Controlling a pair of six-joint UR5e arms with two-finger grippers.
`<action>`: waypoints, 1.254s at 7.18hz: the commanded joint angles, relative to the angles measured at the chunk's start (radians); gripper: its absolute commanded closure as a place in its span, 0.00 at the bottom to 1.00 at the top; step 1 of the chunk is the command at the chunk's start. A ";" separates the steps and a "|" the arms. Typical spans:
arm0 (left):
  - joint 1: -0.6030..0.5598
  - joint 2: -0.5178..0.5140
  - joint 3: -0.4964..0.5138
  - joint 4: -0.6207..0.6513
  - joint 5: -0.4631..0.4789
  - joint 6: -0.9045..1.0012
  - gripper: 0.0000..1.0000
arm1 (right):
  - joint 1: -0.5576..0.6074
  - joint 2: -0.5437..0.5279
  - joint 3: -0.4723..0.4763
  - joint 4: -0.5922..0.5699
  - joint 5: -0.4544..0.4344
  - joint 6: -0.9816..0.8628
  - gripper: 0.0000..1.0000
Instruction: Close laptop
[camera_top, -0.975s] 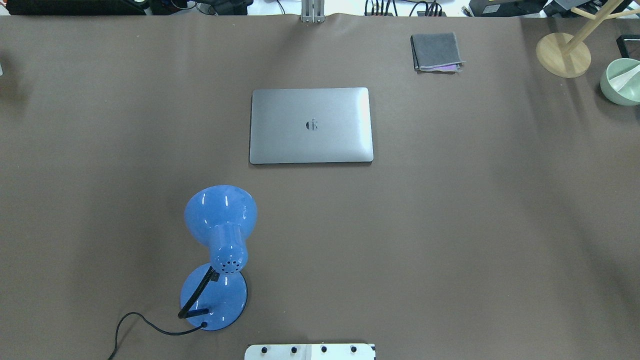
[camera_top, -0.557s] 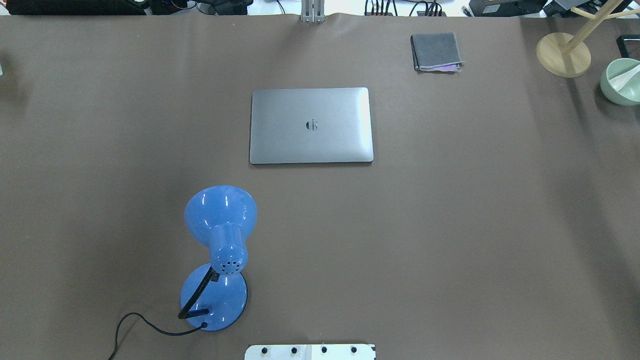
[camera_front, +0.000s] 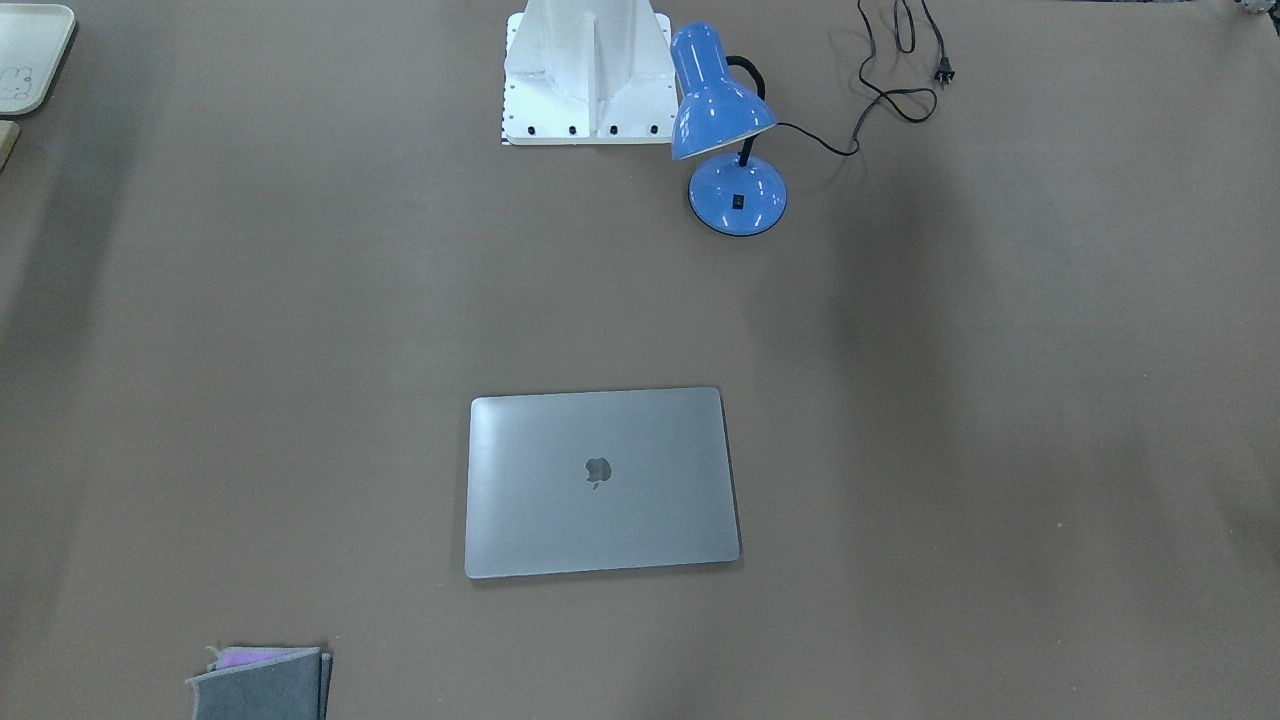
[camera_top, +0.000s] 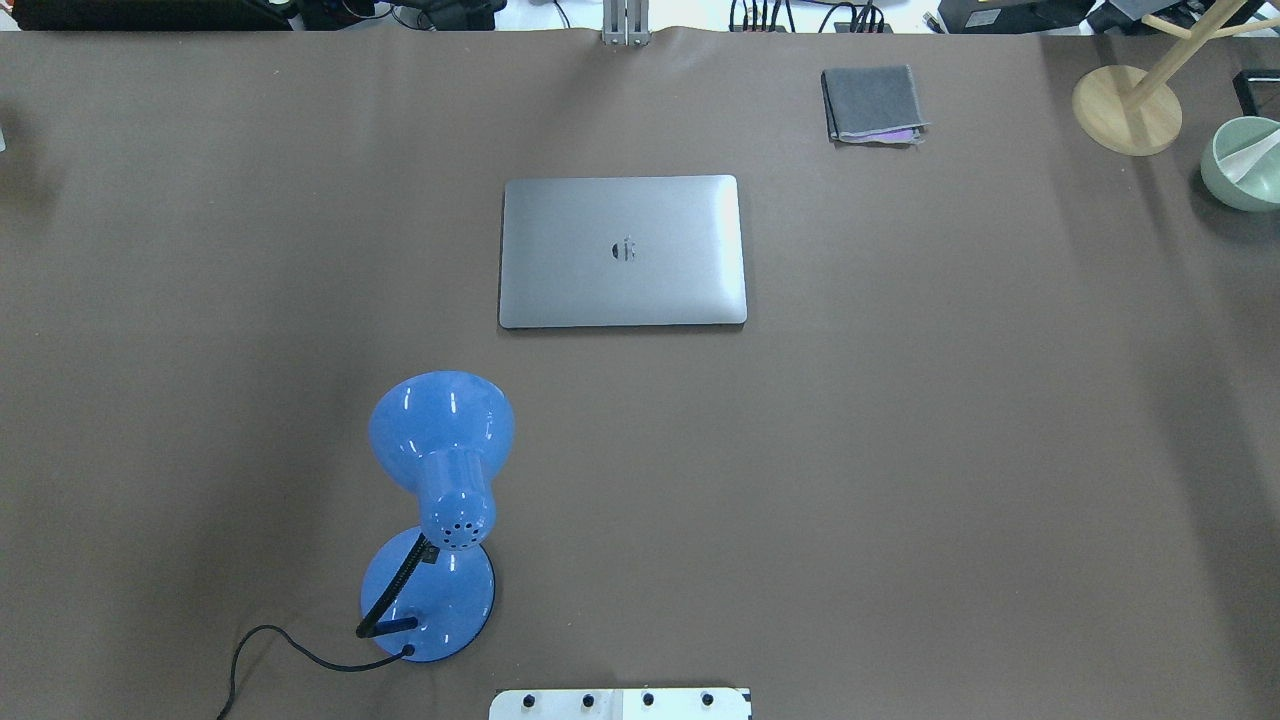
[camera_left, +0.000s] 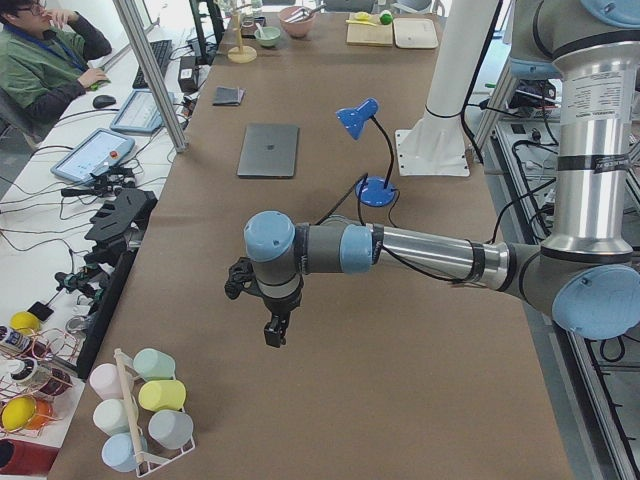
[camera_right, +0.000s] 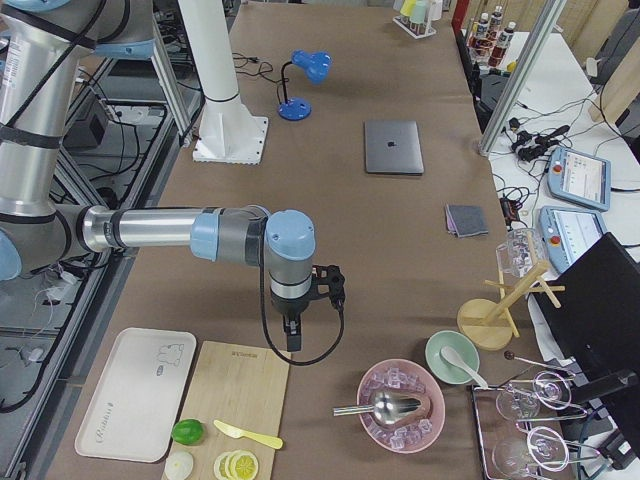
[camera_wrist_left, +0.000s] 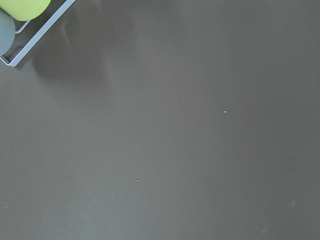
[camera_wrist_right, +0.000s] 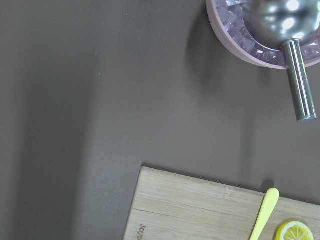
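The laptop (camera_top: 622, 250) lies flat on the brown table with its grey lid down and the apple logo facing up; it also shows in the front-facing view (camera_front: 600, 482) and both side views (camera_left: 269, 150) (camera_right: 393, 147). My left gripper (camera_left: 272, 335) hangs over bare table far from the laptop, near the table's left end. My right gripper (camera_right: 293, 340) hangs near the right end, high over bare table beside a cutting board. Both show only in the side views, so I cannot tell whether they are open or shut. Neither touches anything.
A blue desk lamp (camera_top: 440, 470) with a black cord stands near the robot base. A folded grey cloth (camera_top: 872, 103), a wooden stand base (camera_top: 1126, 108) and a green bowl (camera_top: 1245, 160) sit far right. A mug rack (camera_left: 140, 410) and a pink ice bowl (camera_right: 400, 405) stand at the table's ends.
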 joint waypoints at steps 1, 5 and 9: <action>0.001 -0.002 -0.012 -0.003 -0.004 0.002 0.01 | 0.001 -0.003 0.002 0.009 0.010 0.001 0.00; -0.001 0.002 -0.006 -0.011 -0.001 0.002 0.01 | 0.000 -0.006 -0.005 0.006 0.025 0.000 0.00; 0.001 0.000 -0.008 -0.011 -0.001 0.000 0.01 | 0.000 -0.006 -0.005 0.005 0.045 -0.002 0.00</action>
